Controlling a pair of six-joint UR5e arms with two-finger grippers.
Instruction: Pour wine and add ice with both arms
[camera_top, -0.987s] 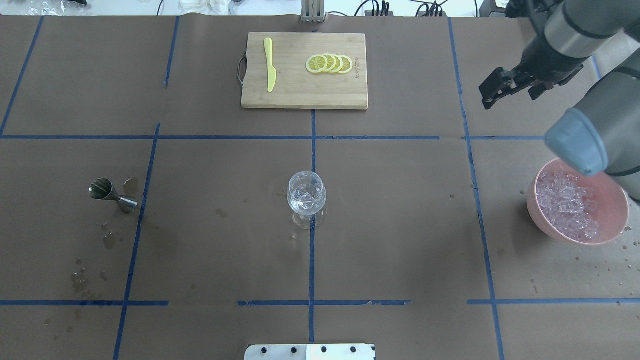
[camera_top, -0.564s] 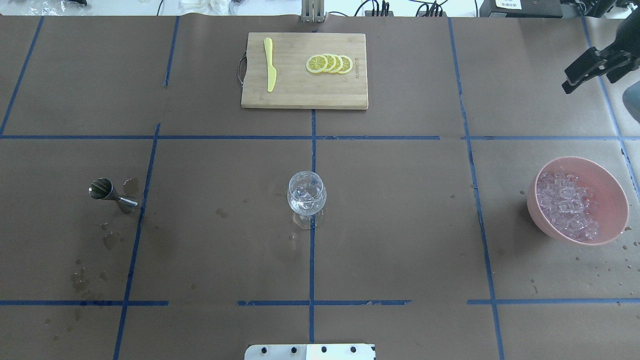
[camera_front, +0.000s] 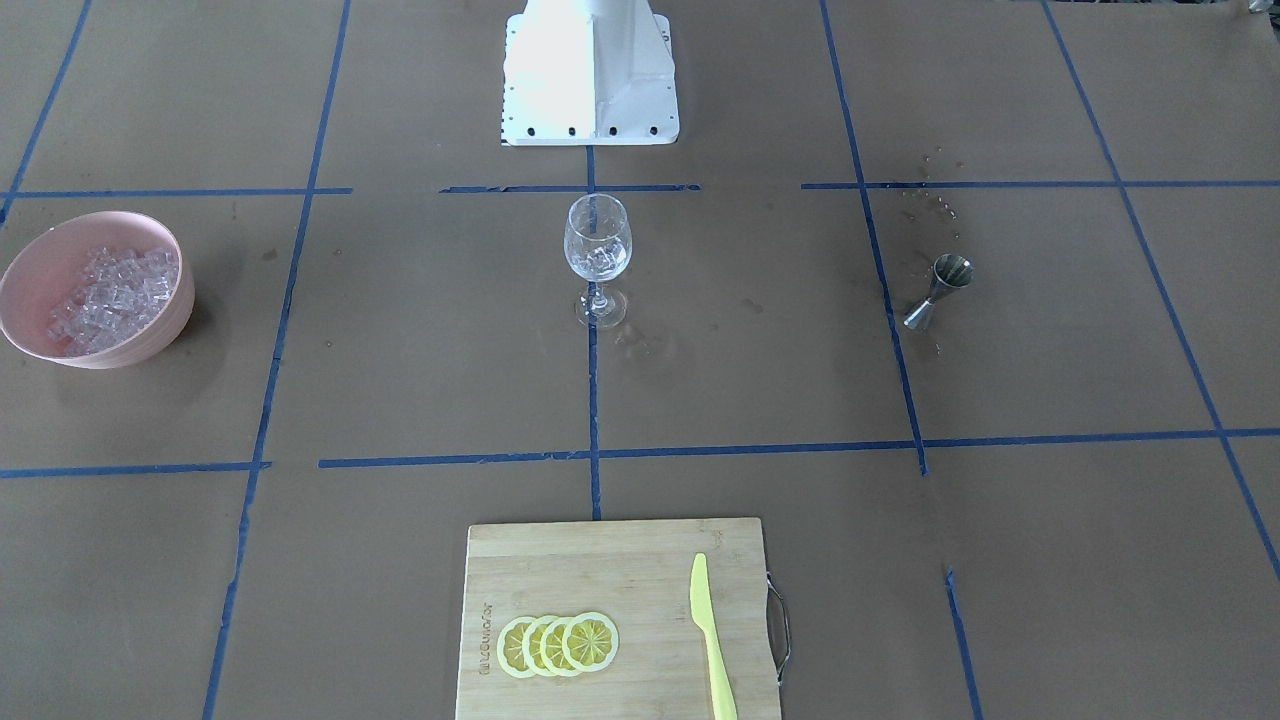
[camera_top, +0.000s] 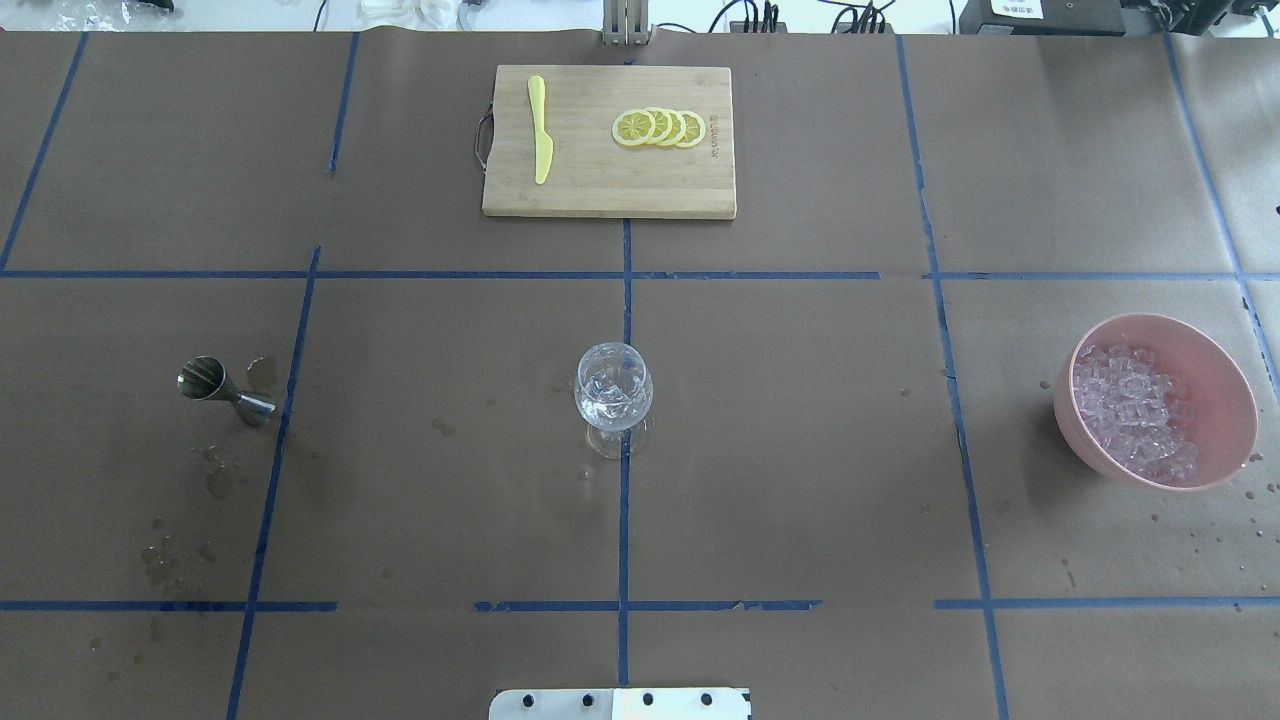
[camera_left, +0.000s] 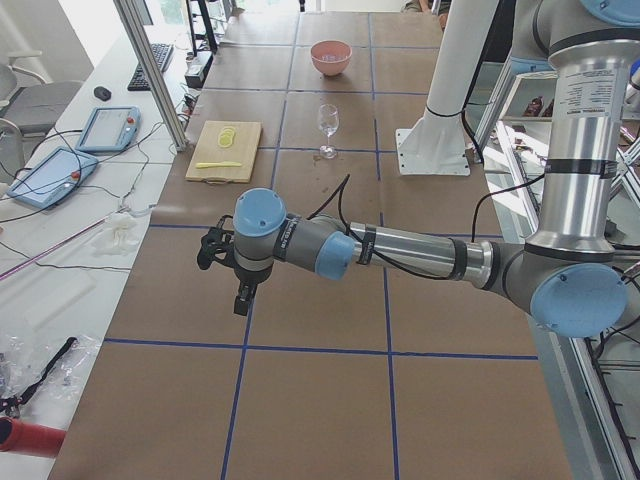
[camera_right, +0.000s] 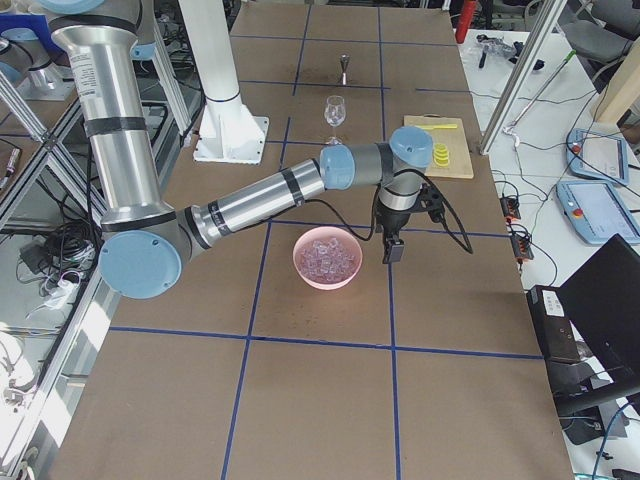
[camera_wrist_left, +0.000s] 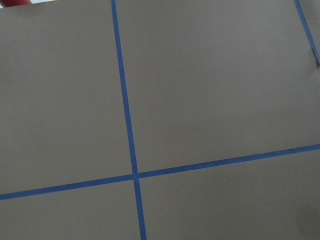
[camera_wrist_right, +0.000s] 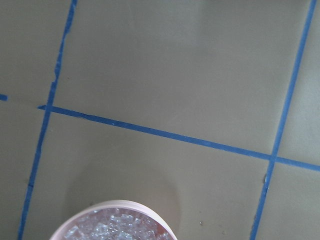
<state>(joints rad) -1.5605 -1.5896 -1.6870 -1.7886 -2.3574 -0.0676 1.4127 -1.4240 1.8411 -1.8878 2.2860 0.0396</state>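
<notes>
Just beside right tool (camera_right: 391, 254) — ice (camera_right: 326, 257)

On my overhead feed the wine glass (camera_top: 613, 392) stands mid-counter (camera_top: 800, 450). The jigger (camera_top: 222, 388) sits well to its left, and the bowl (camera_top: 1228, 398), with ice (camera_top: 1135, 410) heaped in it, well to its right. Beyond the glass lies the cutting board (camera_top: 590, 185), carrying the knife (camera_top: 540, 130) left and the lemon slices (camera_top: 659, 127) right.

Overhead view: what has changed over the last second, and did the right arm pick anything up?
The right arm swung away to the right and has left the overhead view. The right-side view shows its gripper hanging beside the pink bowl. Nothing appears to have been picked up. The ice, wine glass, jigger and cutting board have not moved.
</notes>
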